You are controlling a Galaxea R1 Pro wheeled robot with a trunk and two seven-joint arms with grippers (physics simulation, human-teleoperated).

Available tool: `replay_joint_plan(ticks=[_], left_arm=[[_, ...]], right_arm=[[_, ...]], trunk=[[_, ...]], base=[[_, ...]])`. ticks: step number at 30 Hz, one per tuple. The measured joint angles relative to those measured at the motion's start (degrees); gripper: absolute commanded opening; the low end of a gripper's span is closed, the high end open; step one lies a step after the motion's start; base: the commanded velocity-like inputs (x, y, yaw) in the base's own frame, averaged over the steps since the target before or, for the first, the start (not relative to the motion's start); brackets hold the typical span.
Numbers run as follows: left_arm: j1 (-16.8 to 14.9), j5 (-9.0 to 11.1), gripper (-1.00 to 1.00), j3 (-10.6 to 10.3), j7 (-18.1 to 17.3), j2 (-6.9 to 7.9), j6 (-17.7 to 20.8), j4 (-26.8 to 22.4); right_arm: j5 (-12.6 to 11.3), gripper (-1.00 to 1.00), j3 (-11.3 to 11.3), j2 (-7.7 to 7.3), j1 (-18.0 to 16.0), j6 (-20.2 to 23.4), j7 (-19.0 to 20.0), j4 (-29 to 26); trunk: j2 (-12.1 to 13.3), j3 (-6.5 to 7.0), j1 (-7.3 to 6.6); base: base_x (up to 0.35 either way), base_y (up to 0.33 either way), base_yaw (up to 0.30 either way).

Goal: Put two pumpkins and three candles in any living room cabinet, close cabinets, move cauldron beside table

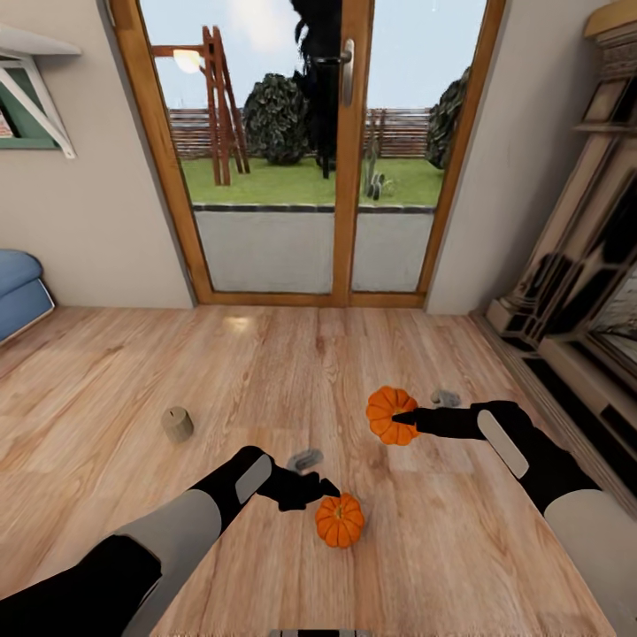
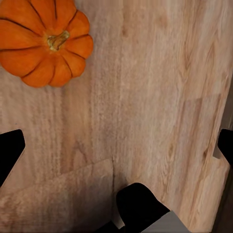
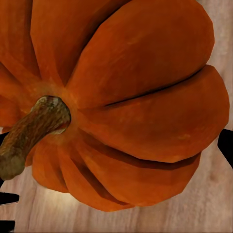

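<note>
One pumpkin (image 1: pixel 390 414) hangs above the wooden floor (image 1: pixel 265 372), held in the right gripper (image 1: pixel 402 418), whose dark fingers close on it from the side. In the right wrist view this pumpkin (image 3: pixel 136 107) fills most of the picture, ribbed and deep orange, with its brown stem (image 3: pixel 29 131) pointing off to one side; dark fingertips (image 3: pixel 225 145) show at the edges against its skin. A small grey shadow (image 1: pixel 445 397) lies on the boards just beyond it.

The second pumpkin (image 1: pixel 340 520) sits on the floor, upright, stem up, nearer the robot and a little to the left of the held one. The left gripper (image 1: pixel 320 489) hovers just beside it, at its upper left, with nothing between the fingers. In the left wrist view the fingertips (image 2: pixel 10 150) stand far apart at opposite edges, so the jaws are wide, and the pumpkin (image 2: pixel 43 41) lies outside the gap, off to one corner, with bare boards between the fingers.

One candle (image 1: pixel 178 425), a stubby beige cylinder, stands upright on the floor well to the left of both pumpkins, apart from either arm.

Farther out, a glazed double door (image 1: pixel 345 150) with a wooden frame closes the far wall, with lawn and a fence behind the glass. A blue cushion edge (image 1: pixel 18 287) shows at the left, and a tall, dark piece of furniture (image 1: pixel 584 292) with pale trim runs along the right wall.
</note>
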Motion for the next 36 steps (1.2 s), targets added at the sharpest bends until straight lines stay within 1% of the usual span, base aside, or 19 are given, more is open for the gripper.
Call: replay_joint_plan(ticks=[2,7,10,11,15,17,20,23,26,34,36], left_arm=[[0.0,0.0,1.0,0.0,0.0,0.01,-1.5,0.2],[0.0,-0.2,1.0,-0.1,-0.1,0.07,-3.2,0.3],[0.0,-0.3,1.0,-0.2,-0.2,0.1,-6.5,0.5],[0.0,-0.4,1.0,-0.2,-0.2,0.11,-8.4,0.7],[0.0,-0.5,1.0,-0.3,-0.2,0.12,-9.7,2.6],[0.0,-1.0,1.0,-0.3,-0.2,0.12,-10.0,3.3],[0.0,-1.3,1.0,-0.3,-0.2,0.06,-10.7,3.6],[0.0,-1.5,1.0,-0.3,-0.3,0.04,-12.5,3.8],[0.0,-1.5,1.0,-0.3,-0.3,-0.03,-13.4,3.9],[0.0,-1.6,1.0,-0.3,-0.3,-0.08,-13.8,3.9],[0.0,-1.7,1.0,-0.3,-0.3,-0.12,-13.8,3.9]], right_arm=[[-0.1,-1.0,0.1,0.01,0.0,0.0,0.0,0.0],[-0.1,-1.0,0.2,0.41,0.0,0.0,0.0,-0.1],[0.0,-1.0,0.2,0.7,0.1,-0.1,0.0,-0.1],[0.0,-1.0,0.2,0.76,0.1,-0.1,0.0,-0.1],[0.0,-1.0,0.2,0.8,0.1,-0.1,0.0,-0.1],[0.1,-1.0,0.2,0.8,0.1,-0.1,0.0,-0.1],[0.1,-1.0,0.2,0.81,0.1,-0.1,0.0,-0.1],[0.1,-1.0,0.2,0.81,0.1,-0.1,0.0,-0.1],[0.1,-1.0,0.2,0.81,0.2,-0.1,0.0,-0.1],[0.0,-1.0,0.1,0.81,0.2,-0.1,-0.1,-0.1],[0.0,-1.0,0.1,0.81,0.2,-0.2,-0.1,-0.1]], trunk=[[0.0,-0.44,0.05],[-0.1,-1.55,0.18],[-0.1,-2.22,0.26],[-0.1,-2.44,0.28],[-0.2,-3.33,0.39],[-0.2,-3.77,0.44],[-0.3,-4.43,0.51],[-0.3,-5.1,0.59],[-0.4,-5.76,0.67],[-0.4,-5.77,0.66],[-0.4,-5.77,0.65]], base=[[0.0,0.0,0.0],[0.0,0.0,0.0],[0.0,0.0,0.0],[0.0,0.0,0.0],[0.0,0.0,0.0],[0.0,0.0,0.0],[0.0,0.0,0.0],[0.0,0.0,0.0],[0.0,0.0,0.0],[0.0,0.0,0.0],[0.182,0.0,0.0]])
